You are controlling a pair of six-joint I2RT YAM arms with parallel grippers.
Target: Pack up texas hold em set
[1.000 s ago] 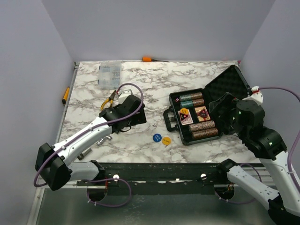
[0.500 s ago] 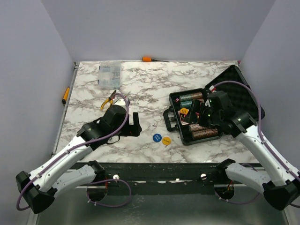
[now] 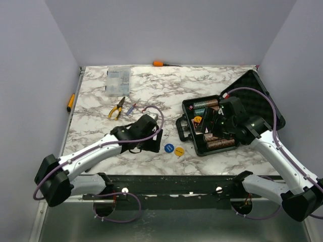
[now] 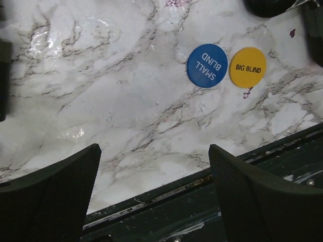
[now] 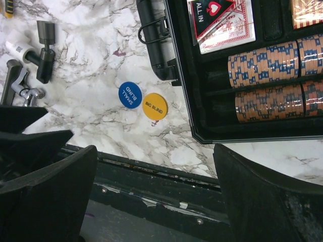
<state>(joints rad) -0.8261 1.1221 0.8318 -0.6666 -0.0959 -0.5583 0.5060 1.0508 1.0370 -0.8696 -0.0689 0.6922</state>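
The black case (image 3: pixel 187 117) lies open at the right, its foam lid (image 3: pixel 257 93) leaning back. It holds brown chip stacks (image 5: pixel 267 63), teal stacks (image 3: pixel 204 104) and a card deck (image 5: pixel 222 22). The blue disc (image 3: pixel 169 148) and yellow disc (image 3: pixel 179 150) lie on the marble left of the case's handle (image 5: pixel 156 40). They read "SMALL BLIND" (image 4: pixel 207 65) and "BIG BLIND" (image 4: pixel 248 67). My left gripper (image 4: pixel 154 201) is open and empty, just left of the discs (image 3: pixel 150 143). My right gripper (image 5: pixel 154 201) is open and empty, raised over the case (image 3: pixel 214 126).
A clear plastic parts box (image 3: pixel 117 80) stands at the back left. Yellow-handled pliers (image 3: pixel 117 107) lie in front of it. An orange-handled tool (image 3: pixel 164 63) lies at the back edge, another (image 3: pixel 71 102) at the left edge. The table's front rail (image 4: pixel 166 194) runs close below the discs.
My left gripper has swung right and forward, to just left of the discs. My right arm moved from beside the lid to over the case, then barely shifted.
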